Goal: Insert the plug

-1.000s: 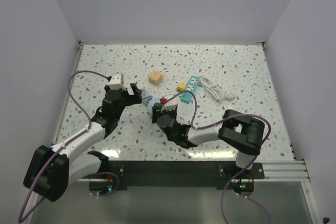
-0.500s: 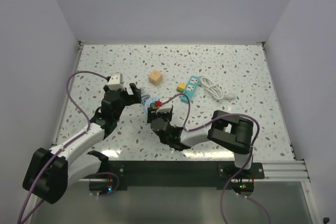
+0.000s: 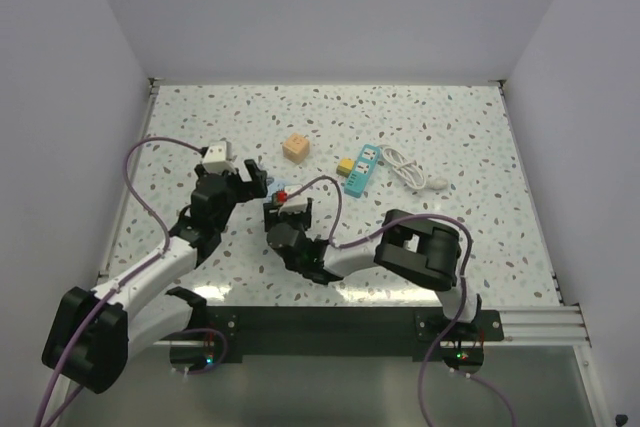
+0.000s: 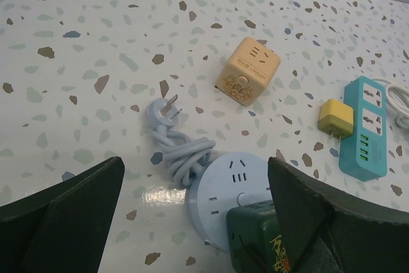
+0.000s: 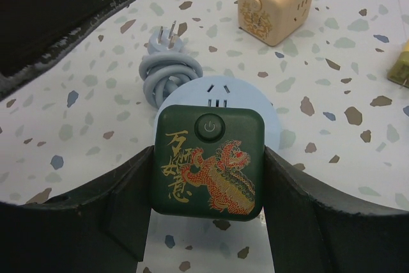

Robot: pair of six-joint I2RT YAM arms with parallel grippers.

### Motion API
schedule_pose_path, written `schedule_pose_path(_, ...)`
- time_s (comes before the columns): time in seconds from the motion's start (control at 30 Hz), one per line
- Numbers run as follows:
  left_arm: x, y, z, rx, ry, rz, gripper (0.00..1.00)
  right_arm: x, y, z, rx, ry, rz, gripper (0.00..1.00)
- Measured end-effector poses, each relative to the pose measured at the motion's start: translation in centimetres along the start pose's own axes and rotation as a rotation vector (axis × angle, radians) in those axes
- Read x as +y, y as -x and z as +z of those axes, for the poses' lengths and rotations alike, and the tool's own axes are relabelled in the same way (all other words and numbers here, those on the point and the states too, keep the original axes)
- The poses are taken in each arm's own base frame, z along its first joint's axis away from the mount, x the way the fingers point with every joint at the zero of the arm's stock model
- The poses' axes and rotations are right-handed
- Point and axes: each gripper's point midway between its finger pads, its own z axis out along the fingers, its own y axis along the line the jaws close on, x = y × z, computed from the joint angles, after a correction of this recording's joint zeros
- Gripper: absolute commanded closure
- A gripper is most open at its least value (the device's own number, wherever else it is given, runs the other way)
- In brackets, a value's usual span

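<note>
Dark green plug (image 5: 209, 161) sits clamped in the right gripper (image 5: 209, 180) over the round pale-blue socket (image 5: 220, 96), while the left gripper (image 4: 195, 190) hangs wide open and empty nearby.

Power symbol, gold Chinese calligraphy — on plug (image 5: 209, 162)

The dark green plug (image 5: 209, 158) bears a gold-and-red dragon; the round socket (image 5: 225, 91) is pale blue.

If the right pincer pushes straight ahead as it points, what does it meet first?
Likely the round blue socket: the right pincer holds the plug just over it, though the gap between them is unclear.
</note>
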Motion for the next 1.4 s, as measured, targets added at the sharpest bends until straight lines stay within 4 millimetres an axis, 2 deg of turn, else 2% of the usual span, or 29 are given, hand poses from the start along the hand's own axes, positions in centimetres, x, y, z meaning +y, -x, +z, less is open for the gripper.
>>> schedule_pose_path(0.27,1.1,0.4,0.0,-0.009,0.025,-0.018,0.00,1.9,0.0,1.0,0.025,0.011,-0.057,1.00)
schedule_pose_path(0.5,2.7,0.4,-0.1,-0.011,0.045,-0.070,0.00,2.4,0.0,2.4,0.094,0.036,-0.123,1.00)
schedule_pose_path(0.67,4.5,0.6,0.2,-0.023,0.090,-0.103,0.00,3.2,-0.1,3.4,0.125,0.059,-0.150,1.00)
schedule_pose_path(0.87,4.8,0.8,0.4,-0.029,0.095,-0.109,0.00,3.4,-0.1,3.7,0.136,0.067,-0.153,1.00)
schedule_pose_path(0.97,4.8,0.8,0.4,-0.029,0.096,-0.113,0.00,3.4,0.0,3.7,0.147,0.076,-0.157,0.84)
schedule_pose_path(1.0,4.8,0.8,0.4,-0.029,0.096,-0.114,0.00,3.3,0.0,3.6,0.154,0.084,-0.160,0.70)
schedule_pose_path(1.13,4.7,0.8,0.4,-0.029,0.092,-0.116,0.00,3.4,0.1,3.6,0.171,0.109,-0.160,0.43)
schedule_pose_path(1.37,4.7,0.7,0.4,-0.024,0.087,-0.116,0.00,3.2,0.0,3.5,0.195,0.135,-0.174,0.27)
schedule_pose_path(1.4,4.4,0.6,0.4,-0.018,0.073,-0.115,0.00,2.8,-0.6,3.5,0.213,0.135,-0.187,0.17)
